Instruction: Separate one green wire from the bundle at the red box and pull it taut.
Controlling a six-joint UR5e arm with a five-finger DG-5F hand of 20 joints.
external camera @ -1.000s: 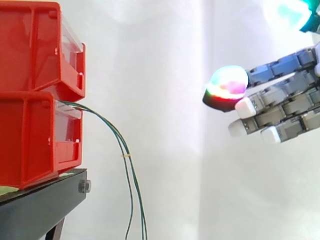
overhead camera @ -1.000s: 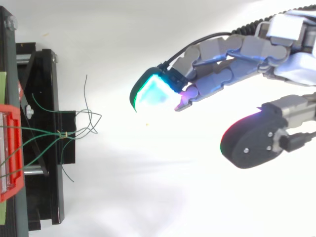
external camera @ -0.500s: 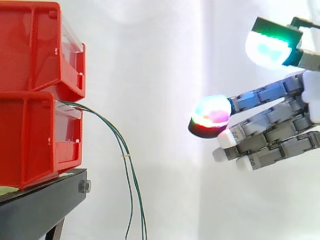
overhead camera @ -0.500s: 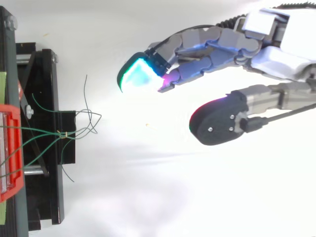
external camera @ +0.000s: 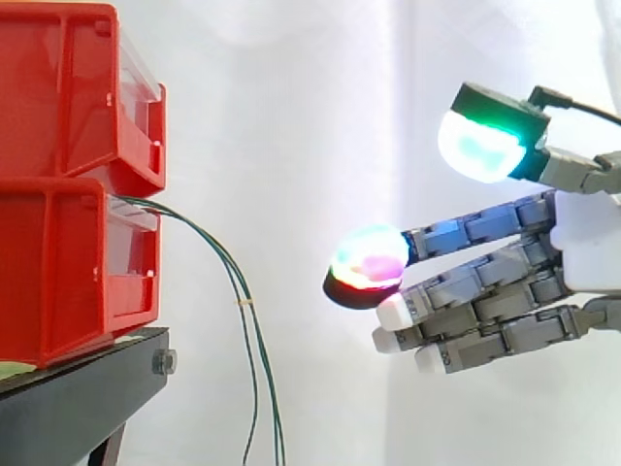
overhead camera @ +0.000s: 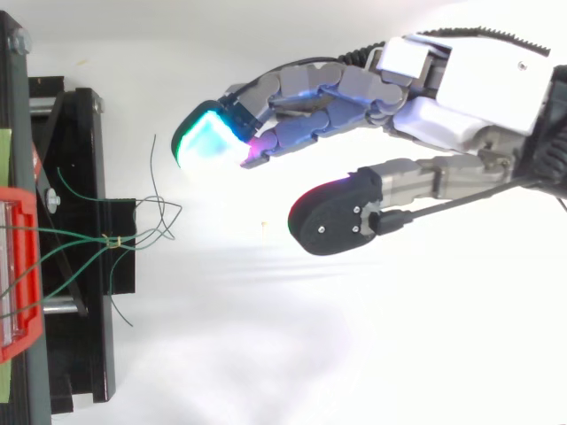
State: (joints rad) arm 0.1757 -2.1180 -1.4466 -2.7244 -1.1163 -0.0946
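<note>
thin green wires [external camera: 254,359] trailing limp from the glossy red box [external camera: 68,272], tied once, my hand [overhead camera: 461,84] open, fingers straight, apart from them

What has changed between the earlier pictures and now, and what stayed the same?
The hand has moved toward the red bins and the green wires, sinking lower in the side view; its fingers are open, holding nothing. Bins and wires stayed put, untouched.

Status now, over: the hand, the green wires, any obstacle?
Hand open, holding nothing. Green wires hang bundled from lower red bin, untouched, none separated. No obstacle between.
</note>
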